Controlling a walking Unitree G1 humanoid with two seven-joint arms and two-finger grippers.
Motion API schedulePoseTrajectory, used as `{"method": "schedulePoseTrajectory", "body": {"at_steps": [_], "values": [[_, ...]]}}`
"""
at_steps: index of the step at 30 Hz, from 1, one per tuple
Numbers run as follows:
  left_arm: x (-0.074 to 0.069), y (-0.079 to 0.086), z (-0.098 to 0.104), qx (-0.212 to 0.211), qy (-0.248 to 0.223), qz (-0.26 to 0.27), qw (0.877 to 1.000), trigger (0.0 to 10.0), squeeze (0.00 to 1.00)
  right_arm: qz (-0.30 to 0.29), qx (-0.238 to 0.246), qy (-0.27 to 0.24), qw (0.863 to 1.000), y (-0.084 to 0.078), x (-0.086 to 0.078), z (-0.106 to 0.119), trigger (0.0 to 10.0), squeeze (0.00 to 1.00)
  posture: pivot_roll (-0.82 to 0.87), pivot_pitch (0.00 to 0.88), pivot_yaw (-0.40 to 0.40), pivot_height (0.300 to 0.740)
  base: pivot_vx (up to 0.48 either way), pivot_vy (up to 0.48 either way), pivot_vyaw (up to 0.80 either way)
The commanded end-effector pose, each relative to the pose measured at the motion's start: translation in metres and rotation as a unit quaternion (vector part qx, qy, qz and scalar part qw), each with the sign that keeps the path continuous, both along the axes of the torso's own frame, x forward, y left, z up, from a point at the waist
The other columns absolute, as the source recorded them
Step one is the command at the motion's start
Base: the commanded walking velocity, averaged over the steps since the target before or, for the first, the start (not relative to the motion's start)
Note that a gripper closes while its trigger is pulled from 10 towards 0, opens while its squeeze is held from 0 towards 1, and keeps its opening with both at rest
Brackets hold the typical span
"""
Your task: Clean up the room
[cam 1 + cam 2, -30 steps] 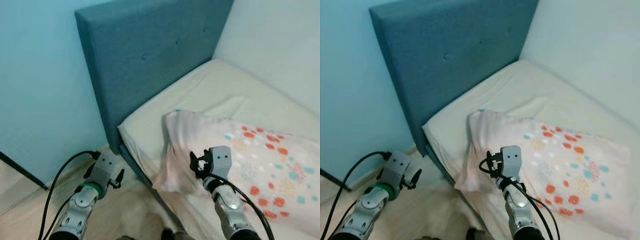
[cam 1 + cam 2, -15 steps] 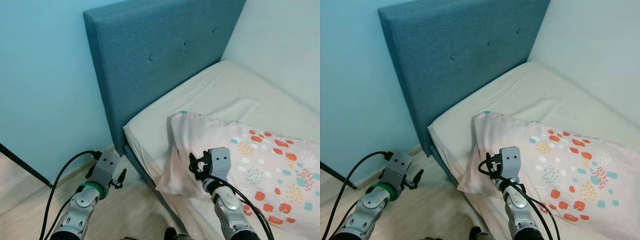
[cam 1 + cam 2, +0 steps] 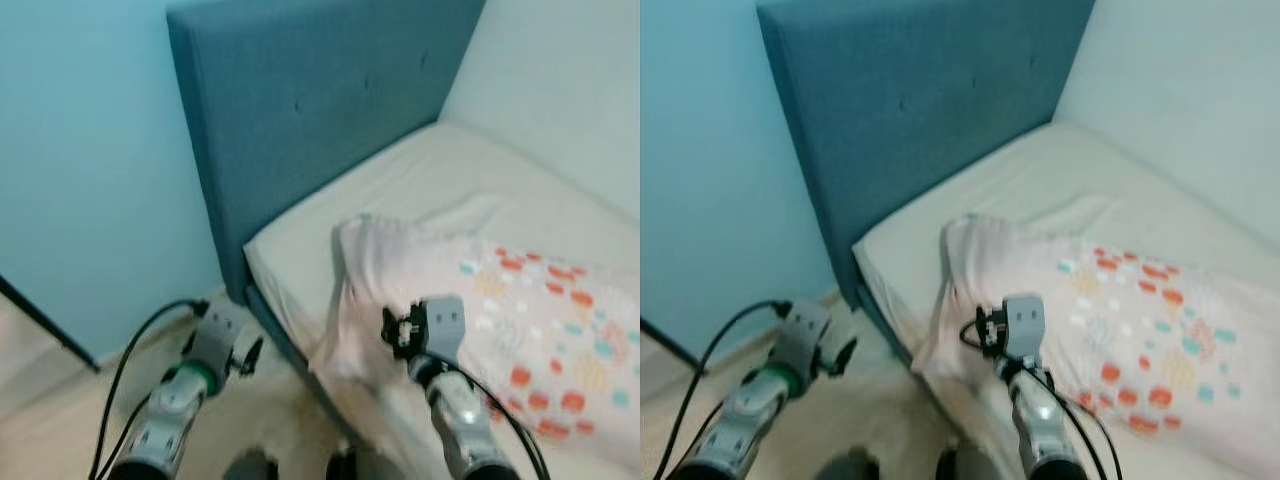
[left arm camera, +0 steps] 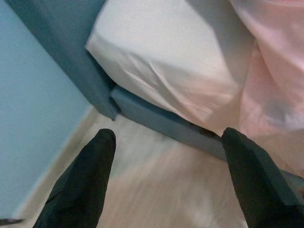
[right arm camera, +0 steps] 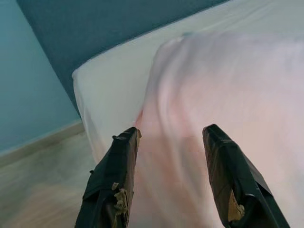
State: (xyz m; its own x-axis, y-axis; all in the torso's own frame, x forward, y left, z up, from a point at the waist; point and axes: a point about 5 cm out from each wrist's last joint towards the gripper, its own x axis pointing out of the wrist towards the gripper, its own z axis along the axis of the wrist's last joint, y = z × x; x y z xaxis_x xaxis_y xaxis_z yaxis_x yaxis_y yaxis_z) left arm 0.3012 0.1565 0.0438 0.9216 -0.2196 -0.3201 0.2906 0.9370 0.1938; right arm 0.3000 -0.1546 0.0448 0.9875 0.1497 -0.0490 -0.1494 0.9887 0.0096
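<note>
While the head views are blurred, the pillow [image 3: 480,310] appears to overhang the mattress [image 3: 300,240] edge. Right gripper [image 5: 171,180] hovers spread before it; left gripper [image 4: 166,185] spread above the floor [image 4: 156,190].

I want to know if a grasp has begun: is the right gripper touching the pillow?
Cannot tell. In the right wrist view the right gripper has open jaws framing the pillow, but blur hides any contact or gap.

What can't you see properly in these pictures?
- The pillow: its far end is cut off by the edge of the left eye view, and the dots are blurred.
- The floor under the bed frame: hidden in shadow in the left wrist view.
- The dark shapes at the bottom edge of the right eye view: too blurred to name.
</note>
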Motion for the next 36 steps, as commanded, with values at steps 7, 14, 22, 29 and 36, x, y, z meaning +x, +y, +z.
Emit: {"method": "schedulePoseTrajectory", "body": {"at_steps": [7,14,22,29,36], "values": [[0.024,-0.035,0.019,-0.075,0.012,-0.023,0.997,10.0,0.00,-0.028,0.007,0.002,1.000,-0.008,-0.004,-0.002,10.0,0.00,0.06,0.146,-0.001,0.605,0.000,0.000,0.00],[0.056,-0.074,0.078,-0.256,0.021,-0.133,0.957,10.0,0.00,-0.153,-0.037,-0.096,0.983,-0.053,0.000,0.033,10.0,0.00,0.04,0.182,0.011,0.605,0.000,0.000,0.00],[0.069,-0.110,0.087,-0.259,0.066,-0.163,0.950,10.0,0.00,-0.317,-0.145,-0.187,0.918,-0.118,-0.021,0.084,10.0,0.00,-0.05,0.255,0.062,0.605,0.000,0.000,0.00],[0.066,-0.143,0.097,-0.270,0.079,-0.197,0.939,10.0,0.00,-0.393,-0.099,-0.140,0.903,-0.146,-0.043,0.069,10.0,0.00,-0.06,0.292,0.074,0.605,0.000,0.000,0.00],[0.071,-0.156,0.122,-0.270,0.050,-0.222,0.936,10.0,0.00,-0.523,0.106,-0.129,0.836,-0.156,-0.070,0.058,10.0,0.00,-0.05,0.329,0.086,0.605,0.000,0.000,0.00]]}}
